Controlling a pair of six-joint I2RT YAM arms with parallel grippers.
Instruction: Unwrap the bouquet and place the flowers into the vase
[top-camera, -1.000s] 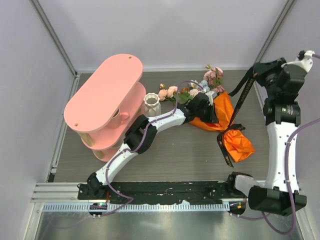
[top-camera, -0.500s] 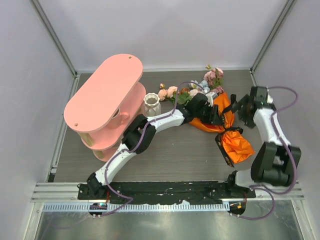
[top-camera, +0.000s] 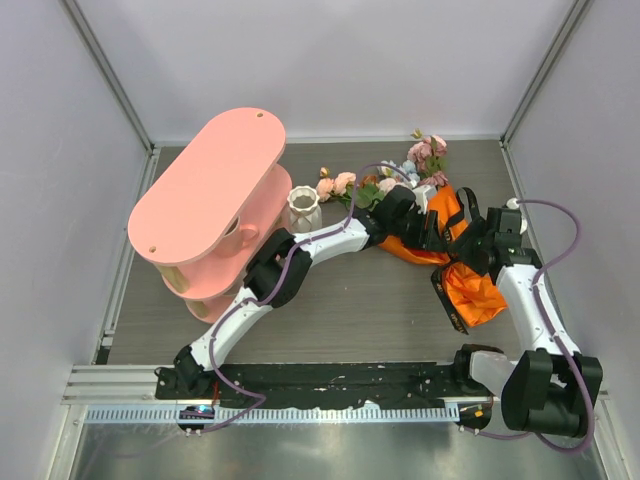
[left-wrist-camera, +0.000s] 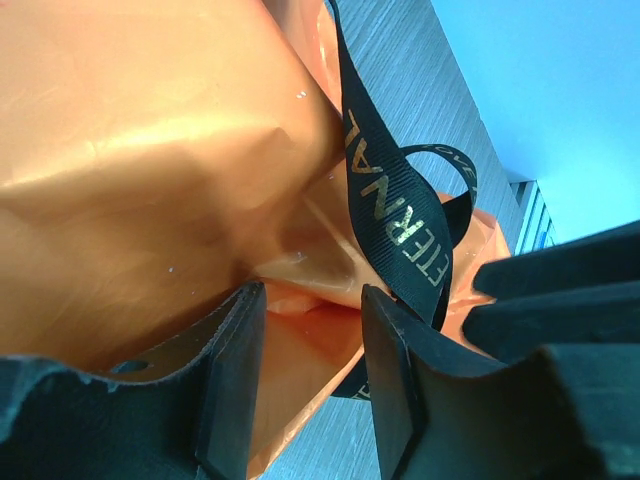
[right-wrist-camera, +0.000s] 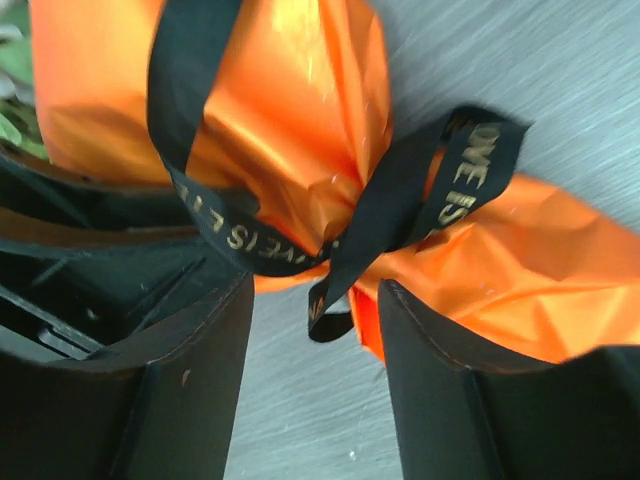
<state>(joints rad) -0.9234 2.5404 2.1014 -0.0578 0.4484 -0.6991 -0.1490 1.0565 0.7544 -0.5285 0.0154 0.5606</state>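
Far left of grey wood-grain table (top-camera: 330, 320): pink two-tier oval shelf (top-camera: 205, 185), pale cup (top-camera: 234, 240) tucked between tiers. Just beside shelf's right end: small white ribbed ceramic vase (top-camera: 304, 211) with flared scalloped rim, upright.

Right of and behind vase: artificial roses in pink, peach and pale blue with green leaves (top-camera: 385, 178). Lying flat on table, heads fanned toward back wall, nearest peach heads near vase but not touching.

Next, left arm (top-camera: 300, 255), stretched from near-left base across to bouquet (top-camera: 452, 207). At its end, left gripper (left-wrist-camera: 310, 310), low against wide part of orange paper cone (right-wrist-camera: 290, 110). Jaws partly apart, fold of orange paper showing in the gap. Cannot tell whether pads touch it; nothing visibly pinched. Black ribbon with gold lettering (left-wrist-camera: 385, 200) running just beside one finger.

Bouquet itself on its side at centre-right of table, well apart from vase. Mouth toward the roses, pinched neck mid-length, crumpled tail pointing near-right. Ribbon looped round the neck with slack loops, one end trailing on table alongside the tail.

Rightmost: right gripper (right-wrist-camera: 315, 300), above the neck, coming in from the right. Jaws wide apart, ribbon knot and orange paper lying below, beyond the fingertips (right-wrist-camera: 190, 380), neither finger seen pressing on them. Holding nothing.
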